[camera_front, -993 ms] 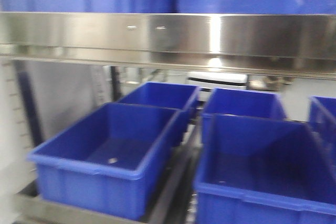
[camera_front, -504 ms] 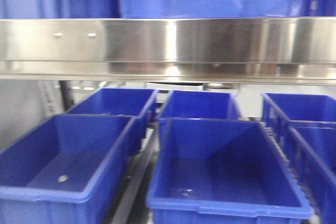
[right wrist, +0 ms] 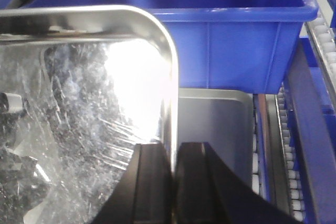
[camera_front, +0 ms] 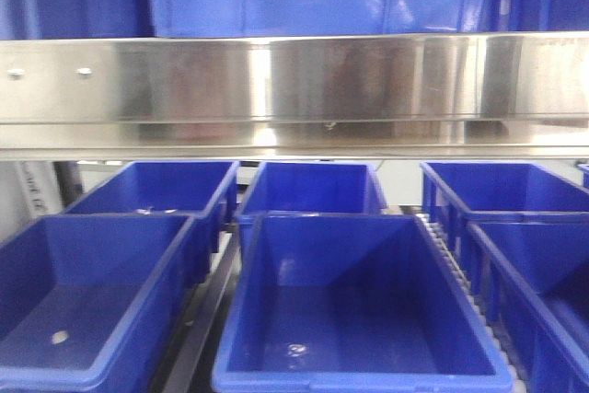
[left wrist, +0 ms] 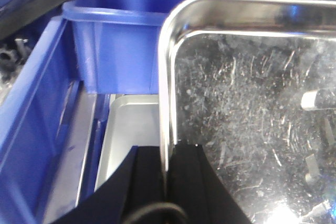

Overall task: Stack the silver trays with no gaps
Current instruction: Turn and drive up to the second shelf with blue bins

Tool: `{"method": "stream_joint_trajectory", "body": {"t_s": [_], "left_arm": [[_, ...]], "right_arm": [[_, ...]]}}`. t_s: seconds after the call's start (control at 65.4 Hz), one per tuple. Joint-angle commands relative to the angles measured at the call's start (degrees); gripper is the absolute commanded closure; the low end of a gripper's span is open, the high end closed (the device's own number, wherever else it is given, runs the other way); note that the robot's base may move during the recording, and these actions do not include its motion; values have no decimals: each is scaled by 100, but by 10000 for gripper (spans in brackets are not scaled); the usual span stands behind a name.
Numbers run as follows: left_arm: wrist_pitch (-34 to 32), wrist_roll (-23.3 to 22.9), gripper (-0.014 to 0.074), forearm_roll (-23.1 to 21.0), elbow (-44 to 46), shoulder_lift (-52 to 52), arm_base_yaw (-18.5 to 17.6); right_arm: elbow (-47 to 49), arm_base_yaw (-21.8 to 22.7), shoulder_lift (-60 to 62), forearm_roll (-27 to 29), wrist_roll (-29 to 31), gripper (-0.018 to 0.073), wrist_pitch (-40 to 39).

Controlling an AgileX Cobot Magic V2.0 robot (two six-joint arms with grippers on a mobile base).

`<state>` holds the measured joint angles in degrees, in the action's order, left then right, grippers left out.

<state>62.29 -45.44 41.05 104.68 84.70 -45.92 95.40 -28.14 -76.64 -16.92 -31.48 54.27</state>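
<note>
In the left wrist view a scratched silver tray (left wrist: 252, 103) is held by its left rim, with my left gripper (left wrist: 166, 153) shut on that rim. Below it a second silver tray (left wrist: 131, 129) lies flat between the bins. The right wrist view shows the same held tray (right wrist: 84, 114) with my right gripper (right wrist: 172, 150) shut on its right rim, and the lower tray (right wrist: 215, 124) shows to the right underneath. No tray or gripper appears in the front view.
Blue plastic bins (camera_front: 350, 301) stand in rows under a long steel shelf rail (camera_front: 294, 89) with screws, more bins above it. A blue bin (left wrist: 121, 51) stands just beyond the trays, also seen as the blue bin (right wrist: 236, 45). Roller tracks (right wrist: 286, 145) run at the right.
The front view has swung right: the bins and the rail's screws have shifted left in the picture, and more of the third column of bins has come into view.
</note>
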Motion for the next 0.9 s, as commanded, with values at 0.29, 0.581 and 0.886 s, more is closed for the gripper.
{"method": "stream_joint_trajectory", "body": {"t_s": [0.29,0.581,0.886], "left_arm": [[86,9,612,325,44,-48,5],[86,9,612,325,44,-48,5],[86,9,612,325,44,-48,5]], "right_arm": [[44,63,65,-292,17,574,-115],[44,63,65,-292,17,574,-115],[44,63,65,-292,17,574,-115]]}}
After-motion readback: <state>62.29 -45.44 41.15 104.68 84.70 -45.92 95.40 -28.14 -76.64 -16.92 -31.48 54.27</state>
